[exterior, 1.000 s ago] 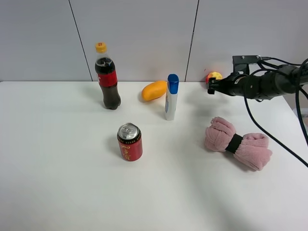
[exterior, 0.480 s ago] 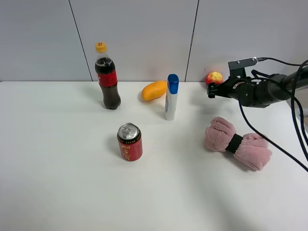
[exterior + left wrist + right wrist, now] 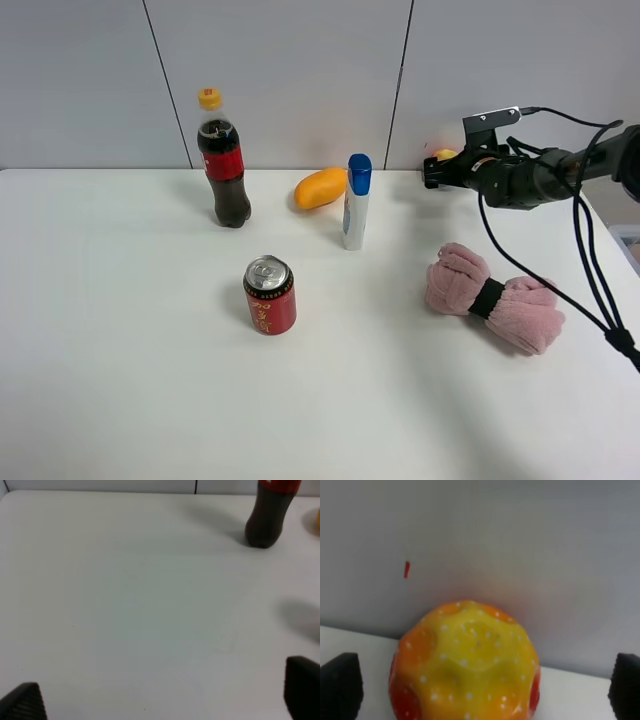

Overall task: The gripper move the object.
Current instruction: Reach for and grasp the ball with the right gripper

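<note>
Currently, step in hand: approach to grasp, by my reading.

- **Item one, right gripper:** upper right of the high view, jaws spread wide, nothing held. On its wrist camera I see both fingertips at the lower corners, clear of the ball.
- **Item two, ball:** yellow and orange, white-dotted, on the far table edge against the wall, centred between those fingertips. In the high view only a yellow sliver shows above the right gripper.
- **Item three, left gripper:** spread apart, empty, over bare table, cola bottle well off.
- **Next move, as I judge it:** I ease forward until the fingertips flank the ball, then close. The wall behind leaves little room.
- **Change from half a second ago:** the right gripper sits further left and higher in frame, and now covers the ball that showed whole.
</note>
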Action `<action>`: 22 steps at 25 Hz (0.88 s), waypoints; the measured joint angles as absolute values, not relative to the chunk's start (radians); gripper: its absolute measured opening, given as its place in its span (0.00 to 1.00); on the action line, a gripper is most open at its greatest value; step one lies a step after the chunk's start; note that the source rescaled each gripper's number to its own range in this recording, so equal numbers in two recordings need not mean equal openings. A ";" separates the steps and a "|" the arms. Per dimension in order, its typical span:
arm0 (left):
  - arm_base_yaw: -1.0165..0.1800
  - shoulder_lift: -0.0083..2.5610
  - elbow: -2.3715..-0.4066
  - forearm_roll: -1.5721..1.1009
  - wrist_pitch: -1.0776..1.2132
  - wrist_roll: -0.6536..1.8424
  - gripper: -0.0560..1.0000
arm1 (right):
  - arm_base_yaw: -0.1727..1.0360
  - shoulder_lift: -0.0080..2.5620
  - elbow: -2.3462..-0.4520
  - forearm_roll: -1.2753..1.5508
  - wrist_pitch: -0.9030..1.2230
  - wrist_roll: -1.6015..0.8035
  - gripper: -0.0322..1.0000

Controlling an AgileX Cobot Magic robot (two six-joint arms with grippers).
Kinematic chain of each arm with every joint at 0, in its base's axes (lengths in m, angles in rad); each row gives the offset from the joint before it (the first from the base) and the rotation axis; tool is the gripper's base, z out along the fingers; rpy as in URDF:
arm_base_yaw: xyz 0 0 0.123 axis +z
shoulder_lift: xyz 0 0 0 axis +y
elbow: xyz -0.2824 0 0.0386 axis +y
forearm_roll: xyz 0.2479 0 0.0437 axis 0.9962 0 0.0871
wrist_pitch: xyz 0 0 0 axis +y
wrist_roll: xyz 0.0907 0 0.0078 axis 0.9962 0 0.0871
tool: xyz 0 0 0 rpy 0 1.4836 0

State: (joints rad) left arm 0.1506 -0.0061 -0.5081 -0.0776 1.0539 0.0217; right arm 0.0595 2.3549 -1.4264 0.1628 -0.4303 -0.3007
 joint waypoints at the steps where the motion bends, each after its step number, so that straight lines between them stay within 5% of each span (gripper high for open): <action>1: 0.151 -0.006 -0.508 -0.078 1.054 0.022 1.00 | 0.059 2.370 -1.441 0.163 -0.425 -0.301 1.00; 14: 0.151 -0.006 -0.508 -0.078 1.054 0.022 1.00 | 0.088 2.484 -1.563 0.164 -0.393 -0.302 0.98; 17: 0.151 -0.006 -0.508 -0.078 1.054 0.022 1.00 | 0.088 2.485 -1.564 0.164 -0.395 -0.300 0.65; 20: 0.151 -0.006 -0.508 -0.078 1.054 0.022 1.00 | 0.087 2.486 -1.566 0.165 -0.401 -0.289 0.04; 22: 0.151 -0.006 -0.508 -0.078 1.054 0.022 1.00 | 0.087 2.486 -1.566 0.165 -0.401 -0.282 0.03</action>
State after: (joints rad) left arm 0.1506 -0.0061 -0.5081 -0.0776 1.0539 0.0217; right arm 0.0865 2.4859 -1.5656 0.1650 -0.4007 -0.2825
